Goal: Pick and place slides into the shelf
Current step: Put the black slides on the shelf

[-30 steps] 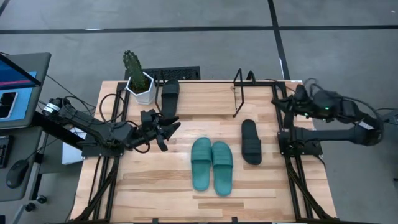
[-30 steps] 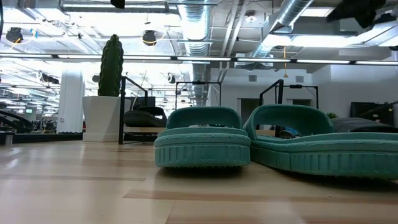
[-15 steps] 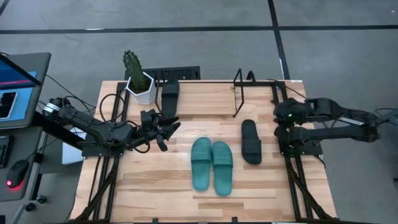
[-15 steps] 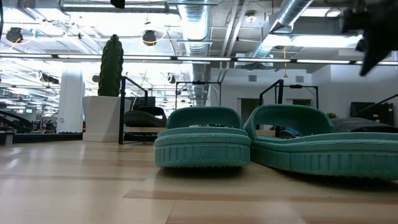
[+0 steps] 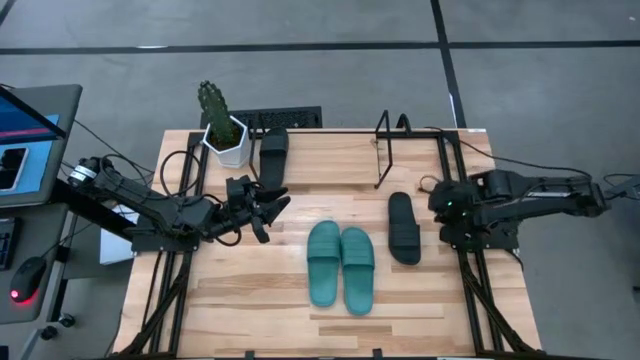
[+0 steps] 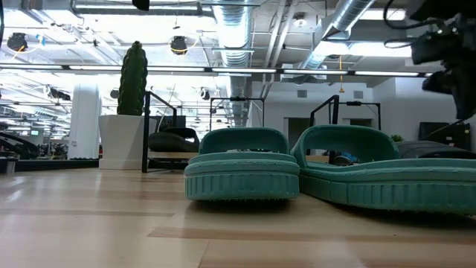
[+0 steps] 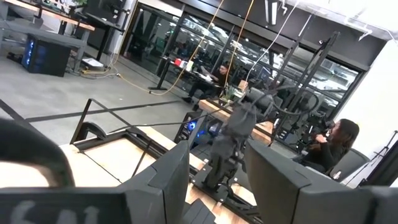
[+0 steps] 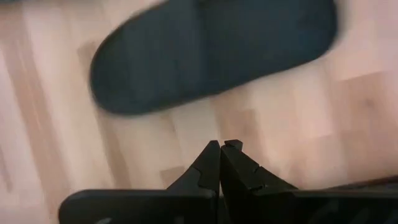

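One black slide point(image 5: 273, 155) sat in the shelf point(image 5: 385, 150); we still had three on the surface point(image 5: 250, 300). Our right pincer point(image 8: 221, 163), pressed together, hovered beside the other black slide point(image 5: 404, 228). The left pincer point(image 5: 268, 208) waited spread, empty.

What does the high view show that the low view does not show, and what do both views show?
Only the high view shows the whole of the black slide lying beside the shut right hand, the waiting left hand, and the table's whole layout. Only the low view shows the room's ceiling pipes. Both show the two teal slides, the potted cactus and the shelf.
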